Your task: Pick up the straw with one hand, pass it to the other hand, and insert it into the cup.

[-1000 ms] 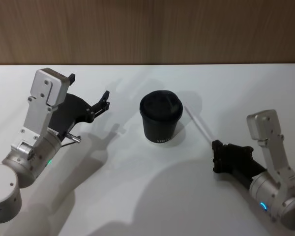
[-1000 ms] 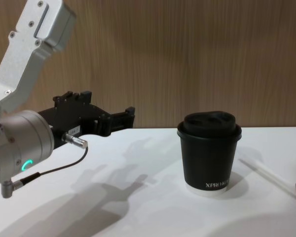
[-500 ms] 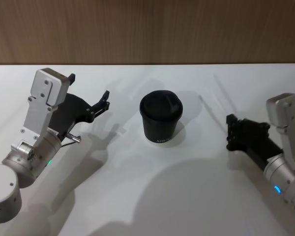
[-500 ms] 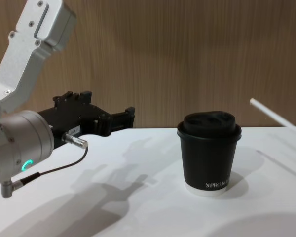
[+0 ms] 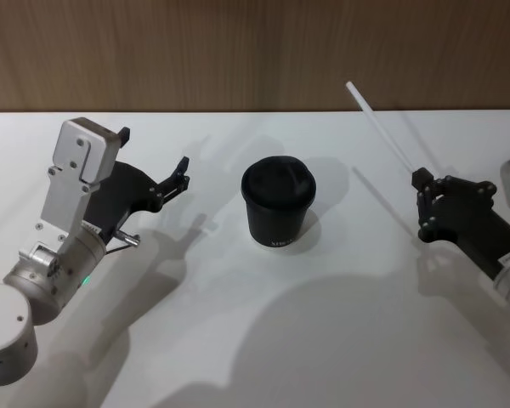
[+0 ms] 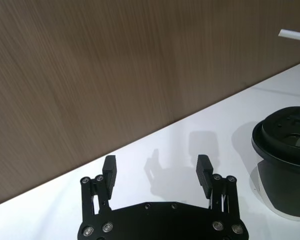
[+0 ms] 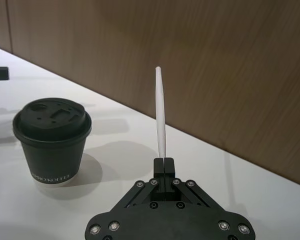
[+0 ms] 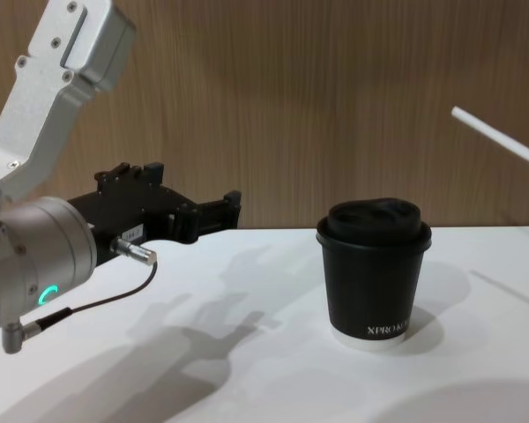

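White straw (image 5: pixel 382 127), pinched near its lower end between the pressed-together fingers of the right gripper (image 5: pixel 422 180), held aloft to the right of the cup (image 5: pixel 277 204) and well clear of the table (image 5: pixel 238 340), free end slanting up toward the wooden wall (image 5: pixel 238 51). Grip low on the shaft, probably to leave most of the length bare for a second grasp. Left gripper (image 5: pixel 153 150) above the table to the left of the cup, fingers spread wide and aimed toward the centre (likely readied to receive). Cup upright between the two, apart from both, domed lid (image 7: pixel 51 112) on, openings uppermost. Judged stage: pickup done, handover not yet begun, insertion to follow.
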